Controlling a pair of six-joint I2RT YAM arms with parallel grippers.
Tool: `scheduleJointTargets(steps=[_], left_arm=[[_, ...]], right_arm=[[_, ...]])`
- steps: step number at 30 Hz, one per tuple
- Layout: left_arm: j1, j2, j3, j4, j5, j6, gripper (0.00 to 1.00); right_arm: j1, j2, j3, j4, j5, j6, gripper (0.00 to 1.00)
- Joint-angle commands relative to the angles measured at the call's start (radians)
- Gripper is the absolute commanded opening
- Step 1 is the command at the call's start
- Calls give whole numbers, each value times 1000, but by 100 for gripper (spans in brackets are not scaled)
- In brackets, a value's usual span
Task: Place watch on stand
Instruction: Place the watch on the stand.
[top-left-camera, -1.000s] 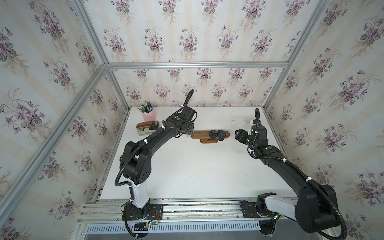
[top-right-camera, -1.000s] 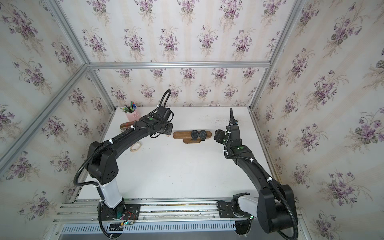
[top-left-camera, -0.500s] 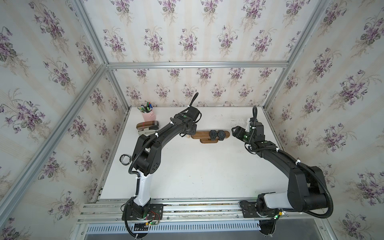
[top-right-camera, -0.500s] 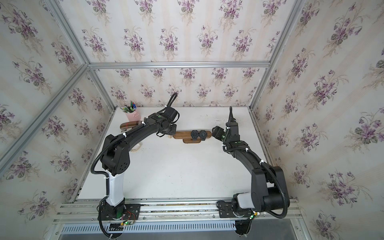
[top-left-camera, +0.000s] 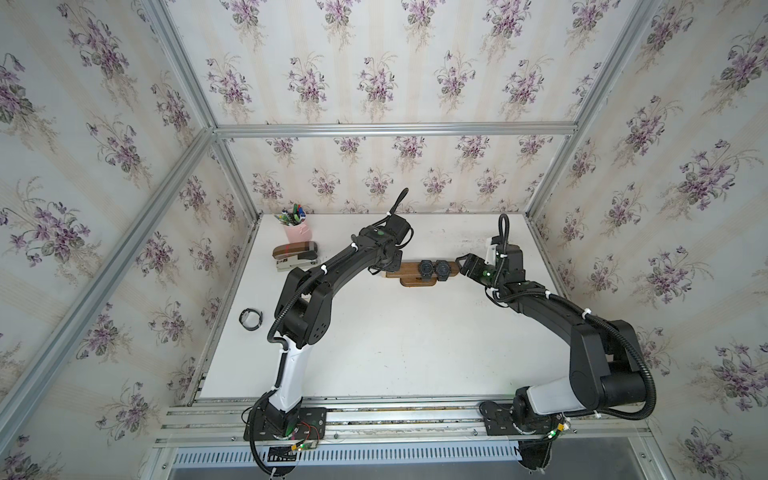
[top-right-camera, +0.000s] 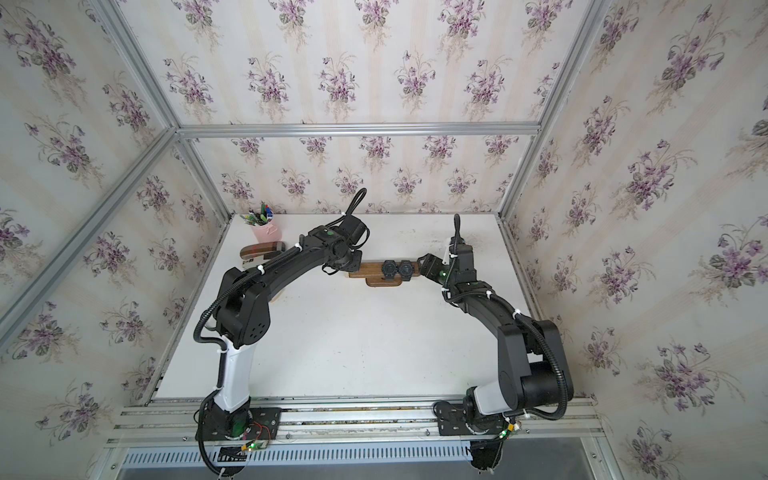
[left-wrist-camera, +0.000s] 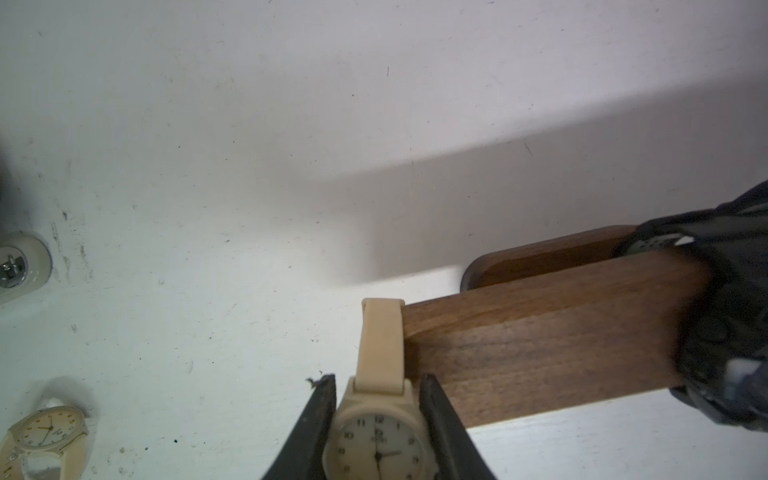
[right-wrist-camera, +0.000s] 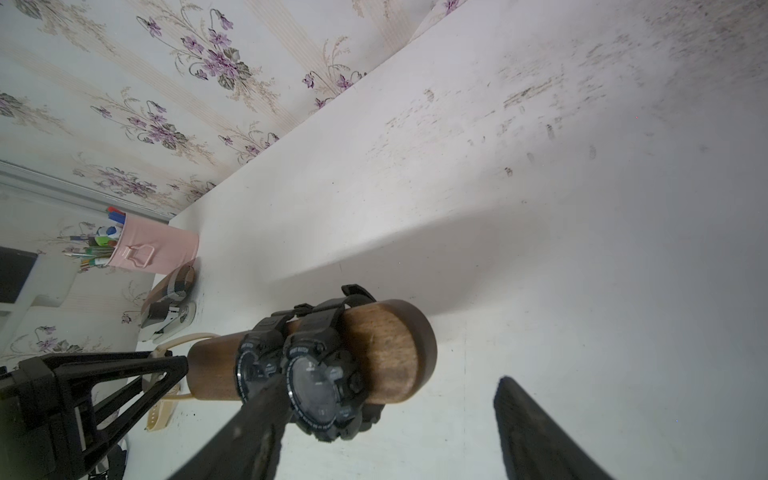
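Right, the white table (top-left-camera: 395, 353) is the biggest thing I see, and both arms reach toward its far middle. There the stand (top-left-camera: 409, 269) lies left to right, a dark wooden bar on an oval foot. Two black watches (right-wrist-camera: 316, 374) are already wrapped around its right half, side by side.

The right gripper (right-wrist-camera: 390, 384) sits just beside the bar's right end. Its jaws are spread and hold nothing. One finger overlaps the nearer black watch in the wrist view, and I cannot tell whether it touches.

The left gripper (left-wrist-camera: 378, 386) is at the bar's left end, pinching the cream watch (left-wrist-camera: 381, 345) by the two flanks of its case. The dial faces the wrist camera and the strap stands across the tip of the bar. I cannot tell whether the loop has caught the wood.

I judge the watch to be light. The case looks stiff, while the strap looks soft and rubbery and will likely drag on the wood rather than glide. The case flanks are the right hold: they are firm, clear of the glass, and leave the loop free to open.

A second cream watch (left-wrist-camera: 45, 432) lies on the table, left of the stand.
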Motion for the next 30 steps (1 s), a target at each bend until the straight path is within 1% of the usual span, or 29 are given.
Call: scheduleJointTargets(steps=[1,3,6,12,17,19,22,24,26,30], left_arm=[[-13,15,32,-36,-30,-17,20],[-30,38,78,-71,-73,-11,20],[-40,66,118,-89,-62,-16,20],[-45,85,128,-98,-60,-35,20],[-47,88,132,-109,-93,-33,21],[-48,88,135,-110,-98,-31,21],[-48,95,144,-114,-99,-29,21],[-51,103,153,-111,-94,-28,22],[-51,117,166,-108,-87,-24,22],[-51,148,214,-119,-81,-21,22]], right_arm=[[1,15,0,45,-22,10,78],[1,31,4,54,-47,9,77],[1,43,-2,75,-67,16,76],[2,50,-12,86,-86,29,75],[4,36,-29,94,-88,38,73],[4,21,-31,89,-69,38,73],[3,11,-2,46,-8,27,73],[2,34,43,-6,28,22,70],[3,71,80,-29,25,22,69],[2,129,109,-38,34,38,62]])
